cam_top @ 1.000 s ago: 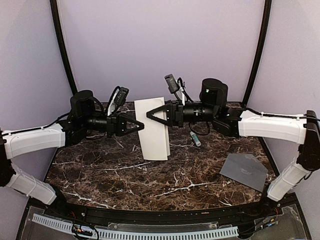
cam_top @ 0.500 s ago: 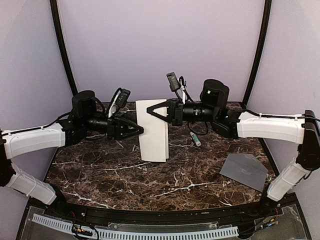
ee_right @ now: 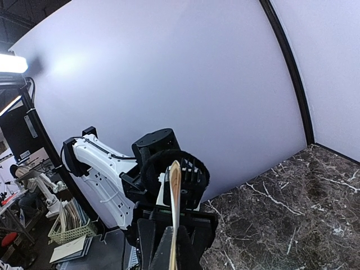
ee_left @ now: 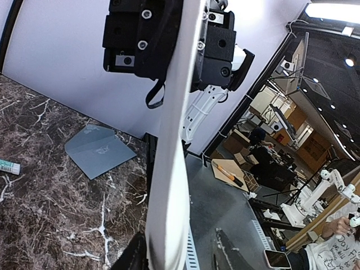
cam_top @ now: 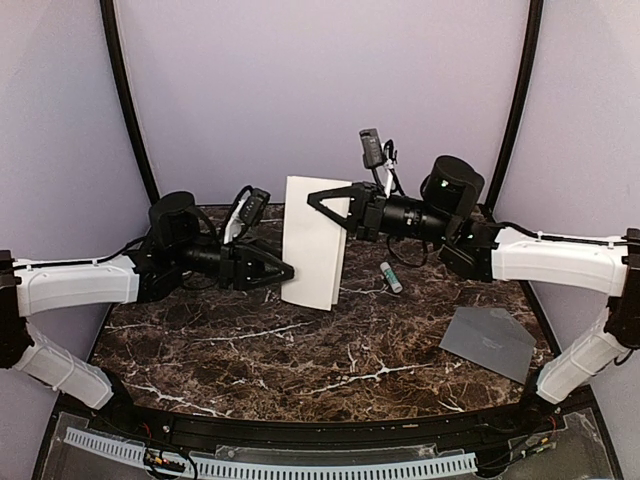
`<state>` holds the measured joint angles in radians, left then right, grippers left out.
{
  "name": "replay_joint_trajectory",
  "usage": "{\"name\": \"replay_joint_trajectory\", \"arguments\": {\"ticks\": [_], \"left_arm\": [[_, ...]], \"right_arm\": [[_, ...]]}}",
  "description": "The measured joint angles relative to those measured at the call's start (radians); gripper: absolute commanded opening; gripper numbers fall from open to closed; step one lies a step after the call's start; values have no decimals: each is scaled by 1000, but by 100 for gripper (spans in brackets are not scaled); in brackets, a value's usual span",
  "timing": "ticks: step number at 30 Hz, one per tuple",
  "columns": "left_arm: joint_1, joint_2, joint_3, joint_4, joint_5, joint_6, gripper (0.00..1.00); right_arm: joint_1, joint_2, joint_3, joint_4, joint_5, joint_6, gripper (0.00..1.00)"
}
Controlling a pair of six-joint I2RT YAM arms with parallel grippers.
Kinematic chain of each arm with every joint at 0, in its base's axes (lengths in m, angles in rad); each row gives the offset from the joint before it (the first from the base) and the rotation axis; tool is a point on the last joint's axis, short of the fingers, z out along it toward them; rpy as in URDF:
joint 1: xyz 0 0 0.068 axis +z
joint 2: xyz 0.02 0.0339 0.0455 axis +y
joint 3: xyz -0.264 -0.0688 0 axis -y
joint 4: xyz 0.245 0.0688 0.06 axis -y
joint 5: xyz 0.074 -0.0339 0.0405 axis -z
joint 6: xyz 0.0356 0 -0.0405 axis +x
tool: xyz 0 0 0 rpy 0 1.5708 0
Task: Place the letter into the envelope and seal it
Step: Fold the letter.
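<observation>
Two robot arms meet over a dark marble-patterned bench, with the letter standing on edge in the air between them at centre frame in the overhead view, clear of the bench. The cream sheet hangs near-vertical, leaning slightly, its lower edge above the bench's far half.

The right gripper reaches in from the right of the frame, and its jaws are clamped on the sheet near its upper edge. Its wrist camera shows the paper edge-on, pinched flat between the two black fingers at bottom centre.

The left gripper comes in lower, from the left of the frame, at the sheet's lower left corner. Its jaws stand apart, straddling the paper without gripping it. In its wrist view the sheet rises as a pale band up the middle. One finger sits just beside it at lower left. The other finger stands off at lower right, with a clear gap between it and the paper.

The grey envelope lies flat on the bench at lower right in the overhead view, well apart from both grippers, with its pointed flap showing. A small white stick rests on the bench under the right arm, between the letter and the envelope.
</observation>
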<state>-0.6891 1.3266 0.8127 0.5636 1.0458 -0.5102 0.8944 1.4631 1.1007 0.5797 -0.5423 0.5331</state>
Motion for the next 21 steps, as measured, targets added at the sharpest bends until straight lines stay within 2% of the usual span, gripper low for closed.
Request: {"name": "replay_joint_trajectory", "arguments": {"ticks": [5, 9, 10, 12, 13, 17, 21], "left_arm": [[-23, 16, -2, 18, 5, -23, 17], [-26, 16, -11, 24, 5, -29, 1], [-26, 16, -13, 26, 5, -30, 0], [-26, 16, -15, 31, 0, -30, 1], [-27, 16, -15, 33, 0, -32, 8], [-27, 16, -19, 35, 2, -36, 24], [-27, 16, -27, 32, 2, -39, 29]], "right_arm": [[0, -2, -6, 2, 24, 0, 0], [0, -20, -29, 1, 44, 0, 0], [0, -27, -35, 2, 49, -1, 0], [0, -40, -44, 0, 55, -2, 0], [0, -47, -47, -2, 60, -3, 0], [2, -55, -50, -3, 74, -8, 0], [2, -71, -53, -3, 95, -19, 0]]}}
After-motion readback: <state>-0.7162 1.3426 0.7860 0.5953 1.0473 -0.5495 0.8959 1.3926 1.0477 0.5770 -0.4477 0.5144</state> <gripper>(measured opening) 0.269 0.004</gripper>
